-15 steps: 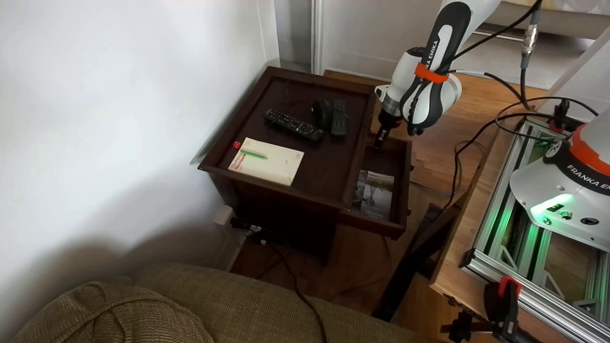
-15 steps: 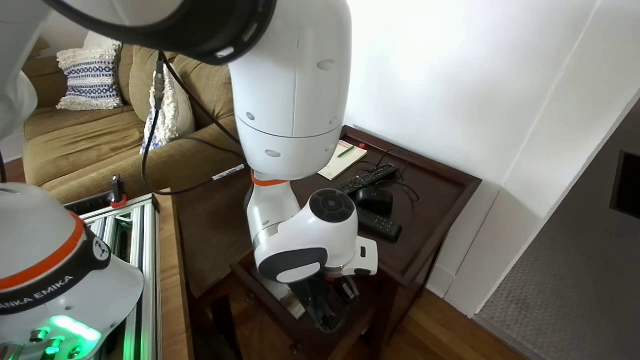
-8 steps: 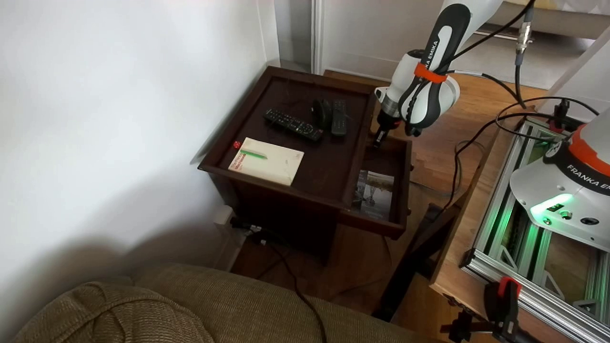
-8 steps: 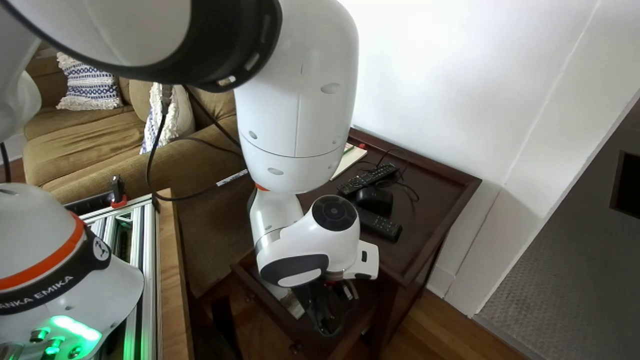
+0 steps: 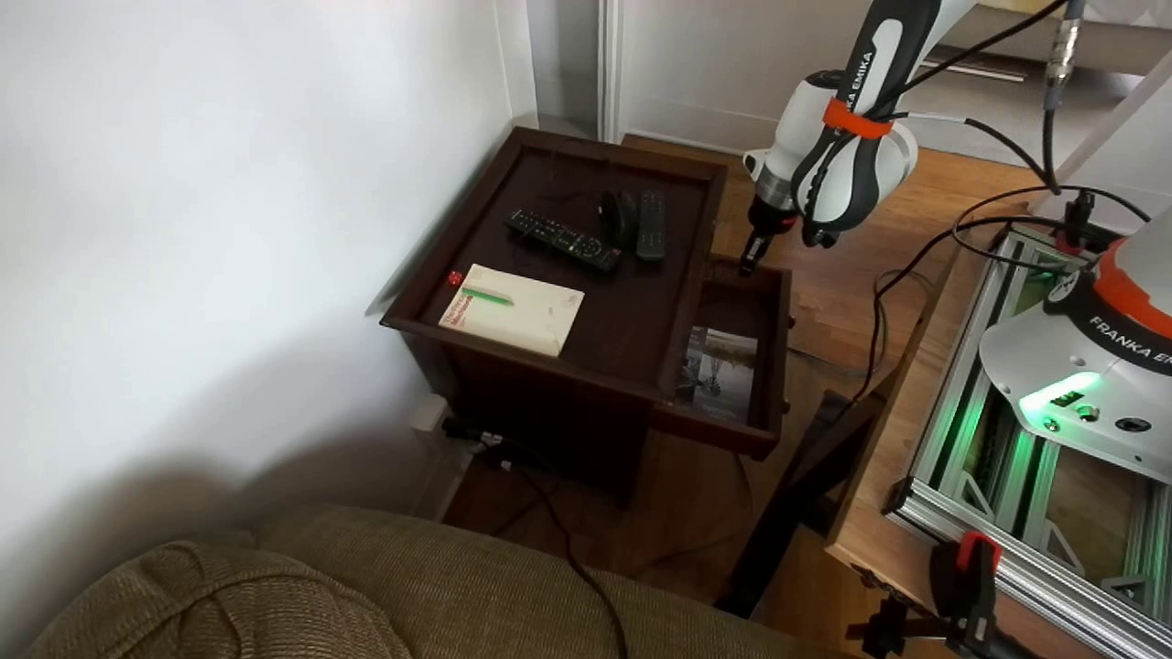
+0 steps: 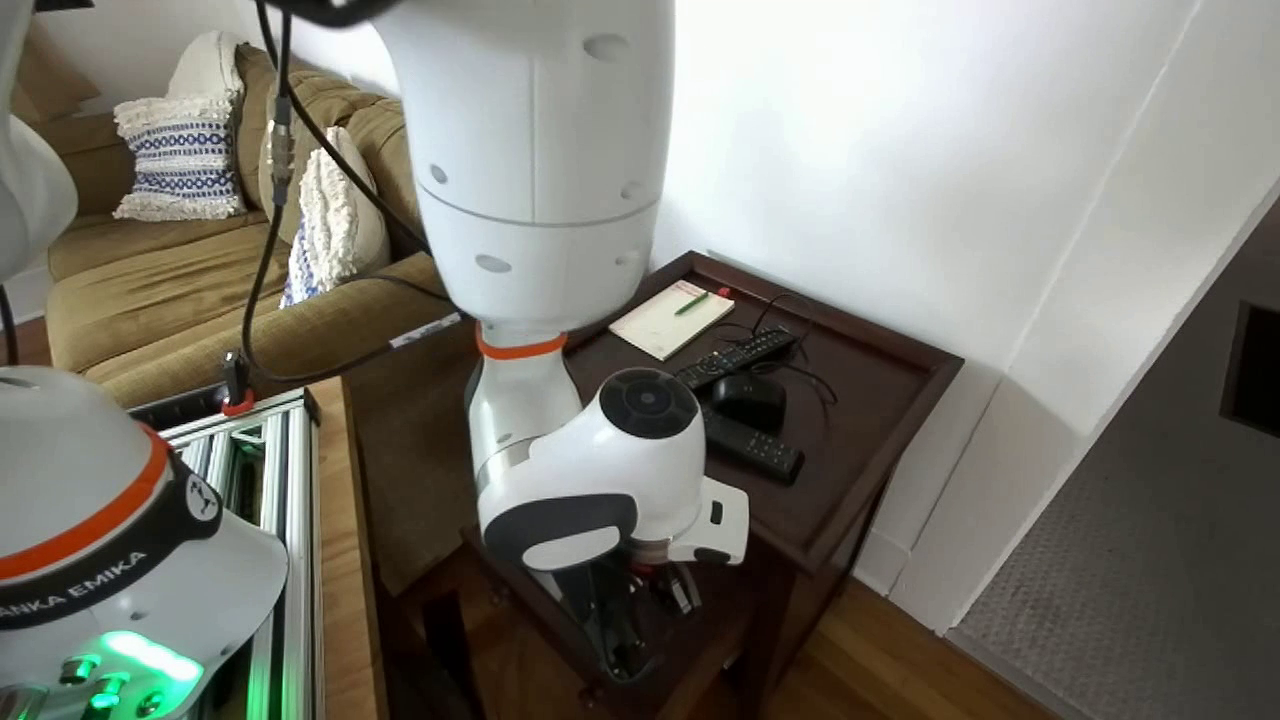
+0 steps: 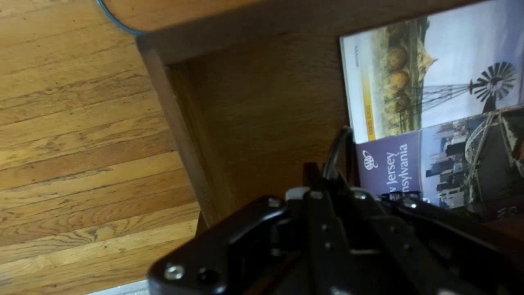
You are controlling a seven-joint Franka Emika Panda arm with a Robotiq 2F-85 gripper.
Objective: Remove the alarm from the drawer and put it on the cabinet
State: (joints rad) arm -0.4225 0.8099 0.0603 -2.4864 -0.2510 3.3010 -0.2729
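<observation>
Note cabinet (image 5: 632,316) with drawer (image 5: 732,307) standing open, holding printed booklets (image 7: 430,78). Locate black object (image 6: 752,402) on cabinet top, between two remotes (image 5: 563,240). Judge removal under way, with placing still to come. Find fingers (image 5: 755,250) drawn together above drawer, with a thin dark cord gripped.

Cabinet (image 5: 623,316) and drawer (image 5: 732,307) reach me as dark reddish-brown; remotes and the object between them, black. Booklet (image 5: 526,325), cream with red lettering; pen (image 5: 487,297), green; small object (image 5: 455,278), red. In my wrist view, the upper brochure (image 7: 446,53) shows pale-blue sky and a yellow stripe, the lower brochure (image 7: 389,164) white letters on purple; floor (image 7: 102,123), honey-brown with darker streaks. My arm (image 5: 795,137) is white, banded black and orange; my gripper (image 5: 750,263), black; base light (image 5: 1060,392), green. Sofa (image 6: 180,275), olive-brown; pillow (image 6: 180,165), white with blue patterned rows.
</observation>
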